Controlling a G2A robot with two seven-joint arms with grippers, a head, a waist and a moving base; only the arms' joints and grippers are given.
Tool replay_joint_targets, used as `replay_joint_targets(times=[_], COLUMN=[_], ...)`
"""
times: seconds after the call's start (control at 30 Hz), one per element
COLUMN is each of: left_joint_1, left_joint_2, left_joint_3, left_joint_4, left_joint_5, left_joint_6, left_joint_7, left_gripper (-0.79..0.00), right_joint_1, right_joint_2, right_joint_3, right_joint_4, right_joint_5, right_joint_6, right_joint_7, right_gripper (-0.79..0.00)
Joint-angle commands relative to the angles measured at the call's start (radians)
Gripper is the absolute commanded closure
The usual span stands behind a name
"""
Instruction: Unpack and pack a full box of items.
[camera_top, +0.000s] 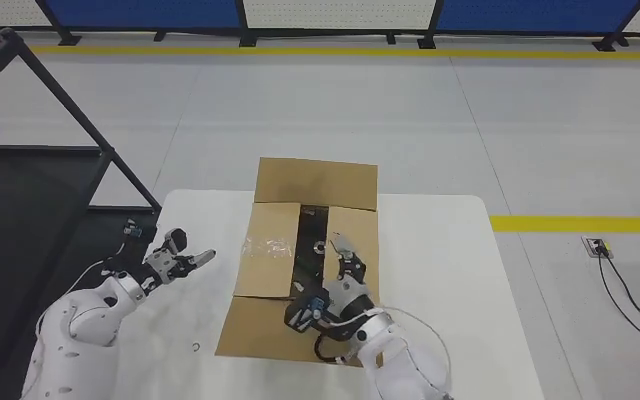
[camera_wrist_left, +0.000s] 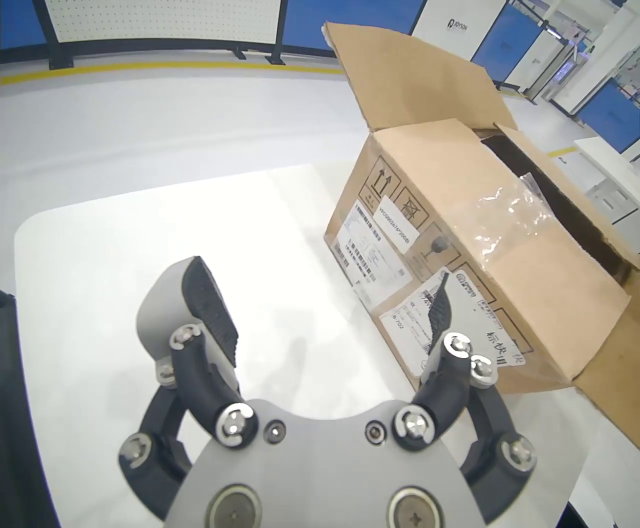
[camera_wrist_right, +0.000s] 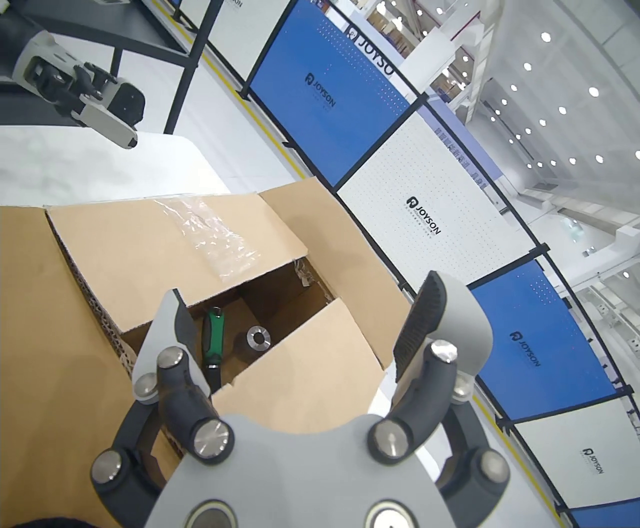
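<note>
A brown cardboard box (camera_top: 265, 250) stands in the middle of the white table (camera_top: 440, 270), its inner flaps partly folded in with a dark gap between them. Through that gap I see a green-handled tool (camera_wrist_right: 214, 327) and a small metal cylinder (camera_wrist_right: 260, 337) on the box floor. Clear tape (camera_wrist_left: 505, 220) clings to one flap. My right gripper (camera_top: 346, 258) hovers open over the near part of the box (camera_wrist_right: 150, 240). My left gripper (camera_top: 192, 250) hangs open and empty over the table, apart from the labelled side of the box (camera_wrist_left: 400, 240). From the right wrist I also see the left gripper (camera_wrist_right: 117, 117).
A dark metal frame (camera_top: 90, 160) stands off the table's left side. Blue and white partition panels (camera_top: 330, 12) line the far side of the room, behind a yellow floor line (camera_top: 560, 223). Bare tabletop lies either side of the box.
</note>
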Motion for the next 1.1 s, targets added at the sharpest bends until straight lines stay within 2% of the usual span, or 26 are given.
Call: replay_joint_targets(times=[0.0,0.03,0.23,0.37,0.57,1.07], left_joint_1=[0.040,0.057,0.105,0.122,0.138,0.188], left_joint_2=[0.006,0.008,0.021,0.021,0.018,0.026], left_joint_3=[0.005,0.012,0.039,0.056,0.121,0.201], left_joint_4=[-0.044,-0.057,-0.119,-0.154,-0.172,-0.250], left_joint_5=[0.011,0.009,0.087,0.175,0.272,0.272], left_joint_6=[-0.056,-0.083,-0.085,0.010,0.077,0.058], left_joint_7=[0.004,0.006,0.019,0.083,0.177,0.224], left_gripper=[-0.785,-0.785,-0.785,-0.785,-0.785,-0.785], right_joint_1=[-0.057,-0.079,-0.153,-0.162,-0.167,-0.150], right_joint_2=[0.009,0.013,0.028,0.035,0.043,0.060], right_joint_3=[0.048,0.065,0.136,0.154,0.162,0.161], right_joint_4=[-0.044,-0.058,-0.076,-0.069,-0.061,-0.027], right_joint_5=[0.026,0.039,0.138,0.160,0.168,0.185], right_joint_6=[0.014,0.018,0.039,0.035,0.033,0.048], right_joint_7=[-0.050,-0.071,-0.213,-0.255,-0.280,-0.307], right_gripper=[-0.785,-0.785,-0.785,-0.785,-0.785,-0.785])
